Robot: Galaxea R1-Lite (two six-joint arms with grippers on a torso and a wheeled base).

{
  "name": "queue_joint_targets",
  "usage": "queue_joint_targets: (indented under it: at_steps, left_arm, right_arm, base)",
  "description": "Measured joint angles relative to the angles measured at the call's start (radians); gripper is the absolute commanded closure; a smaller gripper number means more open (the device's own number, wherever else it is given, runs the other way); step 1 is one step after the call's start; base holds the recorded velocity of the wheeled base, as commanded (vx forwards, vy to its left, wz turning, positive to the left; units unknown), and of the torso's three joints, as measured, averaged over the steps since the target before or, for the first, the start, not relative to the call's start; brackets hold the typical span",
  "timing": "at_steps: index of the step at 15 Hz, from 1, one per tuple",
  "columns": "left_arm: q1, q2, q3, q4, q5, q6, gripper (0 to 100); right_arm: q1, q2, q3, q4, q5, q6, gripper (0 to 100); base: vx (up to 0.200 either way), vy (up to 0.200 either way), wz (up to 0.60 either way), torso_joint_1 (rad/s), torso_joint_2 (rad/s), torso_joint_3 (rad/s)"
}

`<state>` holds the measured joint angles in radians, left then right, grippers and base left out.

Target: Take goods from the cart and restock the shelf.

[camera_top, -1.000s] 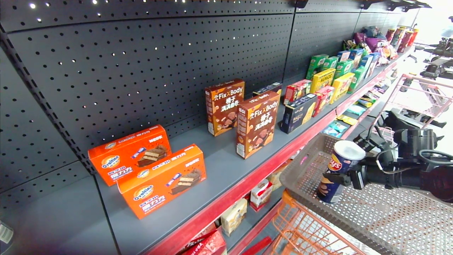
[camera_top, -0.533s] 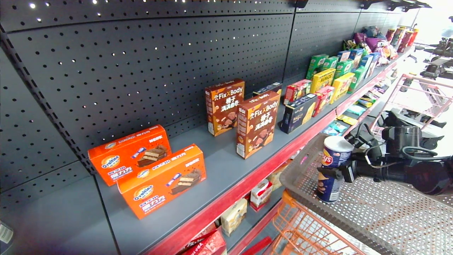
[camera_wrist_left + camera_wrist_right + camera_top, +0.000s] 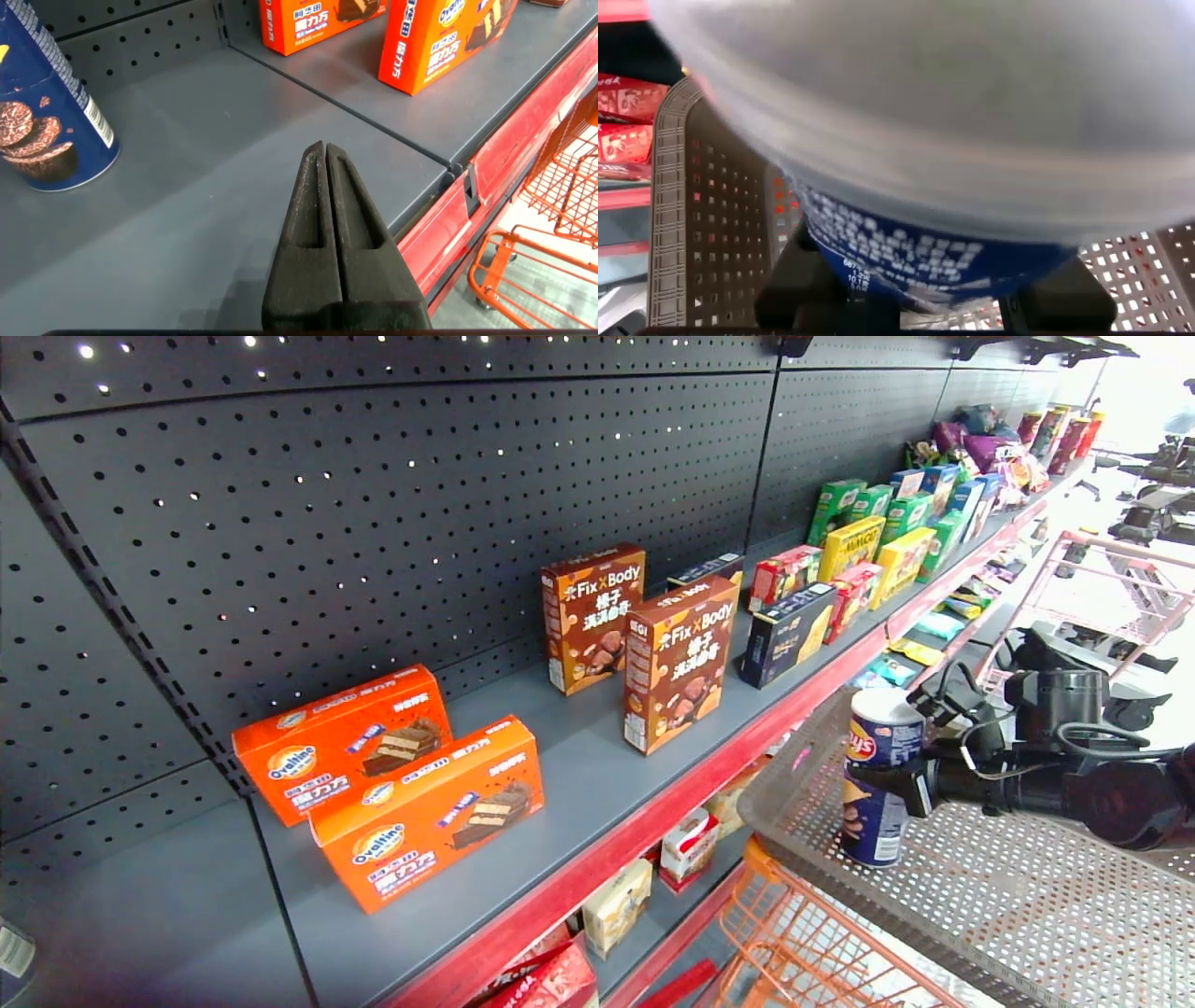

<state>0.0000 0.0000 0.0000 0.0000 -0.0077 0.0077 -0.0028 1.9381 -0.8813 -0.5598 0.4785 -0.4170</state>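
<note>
My right gripper (image 3: 907, 782) pinches the chip can (image 3: 873, 821), which has swung from leaning to upright at the shelf-side corner of the cart tray (image 3: 1027, 896). I judge it squared for lifting across to the shelf (image 3: 579, 756). My left gripper (image 3: 325, 187), well apart from the cart tray, has its fingers pressed together.

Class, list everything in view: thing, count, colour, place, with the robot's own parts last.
shelf: one, grey with red edge, left side
orange boxes: two, orange, shelf's near end
brown boxes: two, brown, upright mid-shelf
navy boxes: two, navy, beyond the brown boxes
chip can: one, blue, over the tray
tray: one, grey, atop the orange cart
cookie can: one, blue, on the shelf
right gripper: one, black, fingers shut on the chip can
left gripper: one, black, fingers shut, above the shelf
</note>
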Motion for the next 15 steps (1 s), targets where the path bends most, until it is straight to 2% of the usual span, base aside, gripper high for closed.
queue_joint_targets:
  at_steps: [4,8,15]
  left_arm:
    - [0.000,0.000,0.000,0.000,0.000,0.000,100]
    - [0.000,0.000,0.000,0.000,0.000,0.000,100]
    - [0.000,0.000,0.000,0.000,0.000,0.000,100]
  right_arm:
    - [-0.010,-0.031,0.016,0.003,-0.001,0.000,100]
    - [-0.037,-0.157,0.087,-0.027,-0.003,0.001,100]
    - [-0.066,-0.538,0.254,-0.064,-0.039,0.101,100]
  base:
    - [0.000,0.000,0.00,0.000,0.00,0.000]
    - [0.000,0.000,0.00,0.000,0.00,0.000]
    - [0.000,0.000,0.00,0.000,0.00,0.000]
